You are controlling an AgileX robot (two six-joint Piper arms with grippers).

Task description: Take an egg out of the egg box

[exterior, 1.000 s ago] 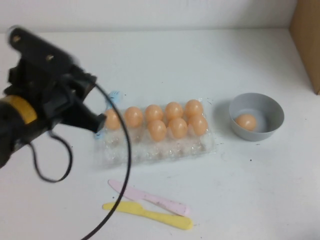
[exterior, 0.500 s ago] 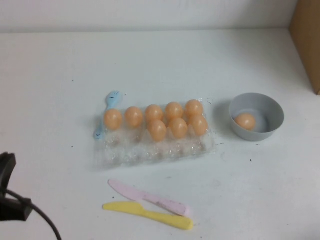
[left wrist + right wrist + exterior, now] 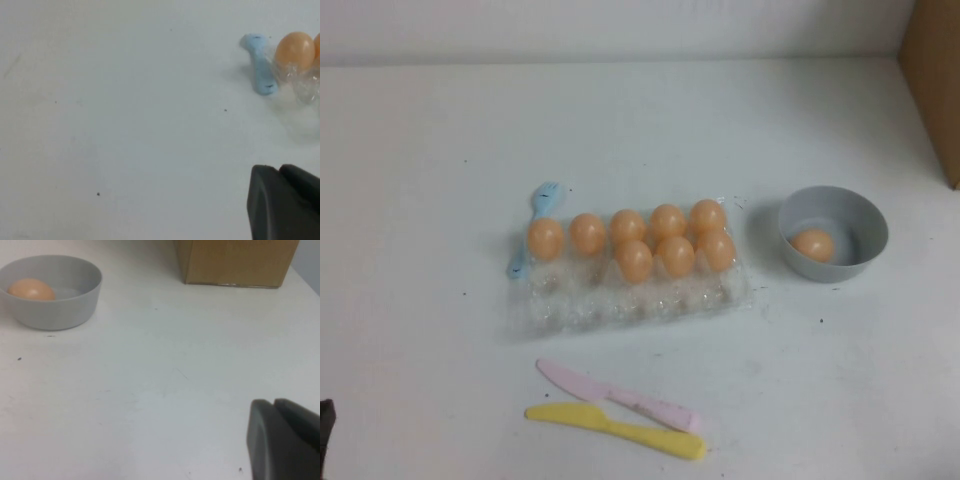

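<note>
Centre of the high view: the egg box holds eight eggs; one egg lies in the grey bowl at right. No writing is legible on the cardboard box. The left gripper and right gripper show only dark corners at lower right of their wrist views, over bare table; both are shut on nothing.

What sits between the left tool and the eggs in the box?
Only the blue fork, lying against the box's left end beside the nearest egg. The left tool has bare table ahead; the right tool is parked near the bowl.
</note>
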